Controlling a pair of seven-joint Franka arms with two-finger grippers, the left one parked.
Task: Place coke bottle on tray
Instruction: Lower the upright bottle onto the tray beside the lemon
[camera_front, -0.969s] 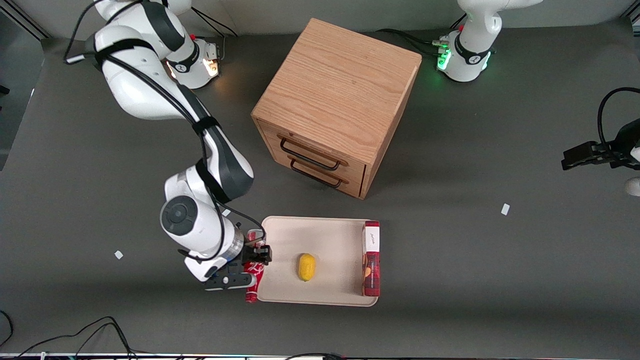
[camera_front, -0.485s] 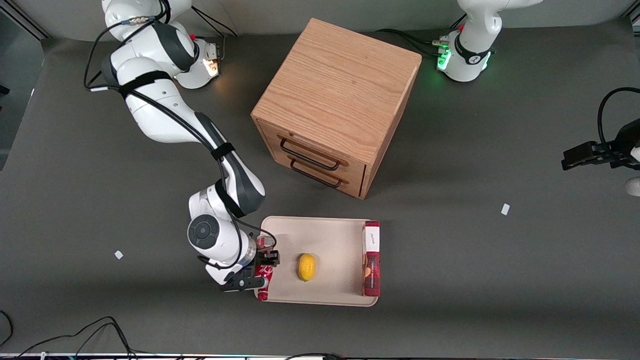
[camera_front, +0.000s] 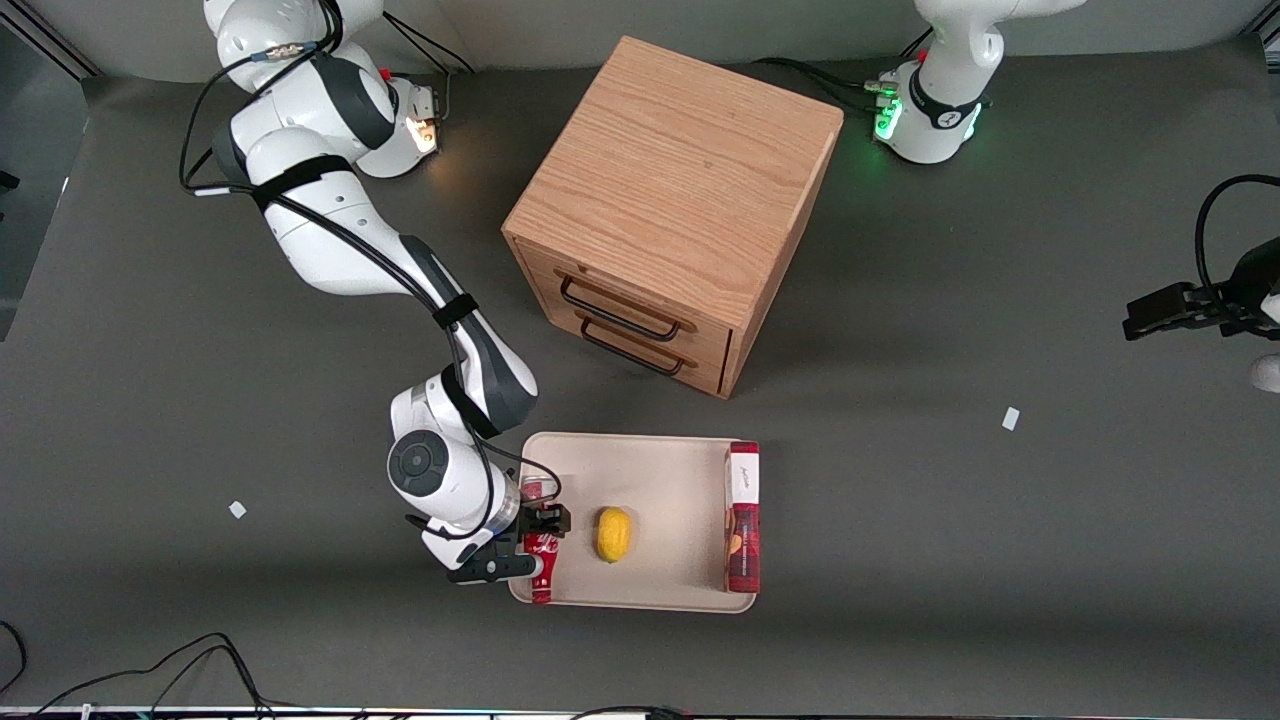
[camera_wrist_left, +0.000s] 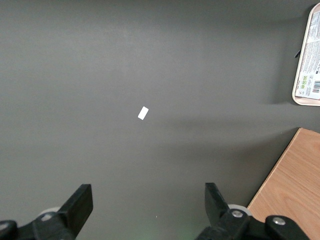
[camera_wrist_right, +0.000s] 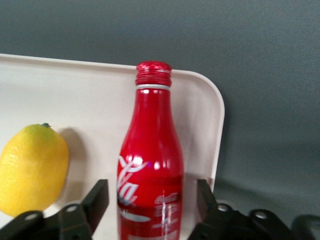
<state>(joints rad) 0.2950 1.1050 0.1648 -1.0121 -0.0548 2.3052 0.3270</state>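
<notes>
- The right arm's gripper (camera_front: 537, 545) sits low at the edge of the tray (camera_front: 655, 470) that faces the working arm's end of the table.
- Its two black fingers (camera_wrist_right: 97, 200) flank the lower body of the coke bottle (camera_front: 543, 560), one on each side, close to it; they are opening and letting go of it.
- The coke bottle (camera_wrist_right: 150, 165) is red with white script lettering and a red ribbed cap. From the wrist camera it shows over the tray's cream surface, near a rounded corner of the tray (camera_wrist_right: 210, 115).
- A yellow lemon (camera_front: 613, 534) lies on the tray just beside the bottle, not touching it. The wrist camera shows the lemon (camera_wrist_right: 32, 167) with a small dark stem end.
- A flat dark-red box (camera_front: 742, 515) with a white end lies along the tray's edge toward the parked arm's end, well apart from the bottle.
- A wooden drawer cabinet (camera_front: 675, 200) with two dark handles stands on the grey table (camera_front: 1000, 560), farther from the front camera than the tray.
- Two small white scraps (camera_front: 1010, 418) lie on the table, one toward each end.
</notes>
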